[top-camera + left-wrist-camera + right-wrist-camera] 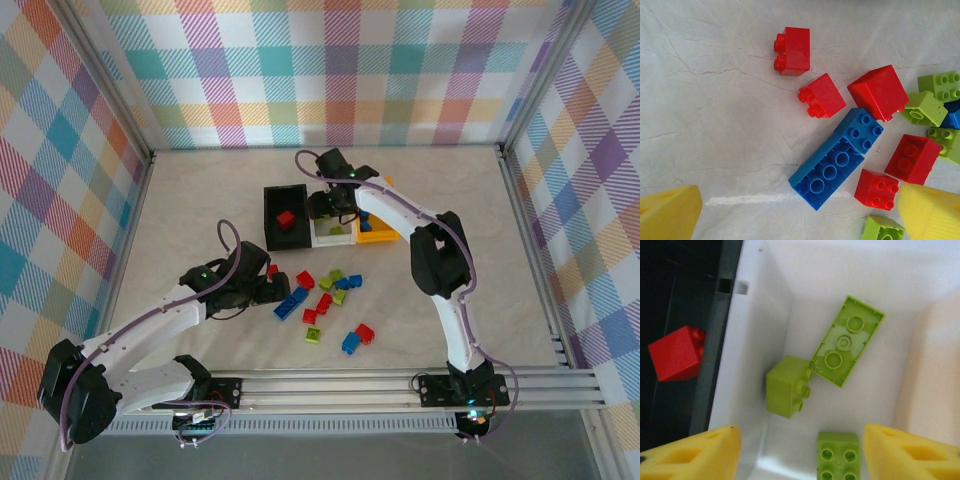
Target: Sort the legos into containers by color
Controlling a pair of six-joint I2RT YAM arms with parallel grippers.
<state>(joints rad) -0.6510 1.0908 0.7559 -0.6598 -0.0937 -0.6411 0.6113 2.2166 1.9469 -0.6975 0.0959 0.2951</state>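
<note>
The pale marbled desk (200, 220) carries a black rectangular plastic bin (270, 215). A white plastic bin (755, 340) stands at its 3 o'clock, with an orange-yellow plastic bin (375, 238) beyond. The right claw (799, 427) hangs parted and empty over the white bin's three lime green plastic bricks (847, 340). A small red plastic brick (676, 354) lies in the black bin. At the bins' 6 o'clock, the left claw (799, 187) gapes wide over a long blue plastic brick (827, 172) among loose bricks.

Red, blue, lime legos (292, 303); black bin (270, 215), white bin (755, 340), orange bin (375, 237); pastel plaid walls (330, 70); marbled table (200, 200).
</note>
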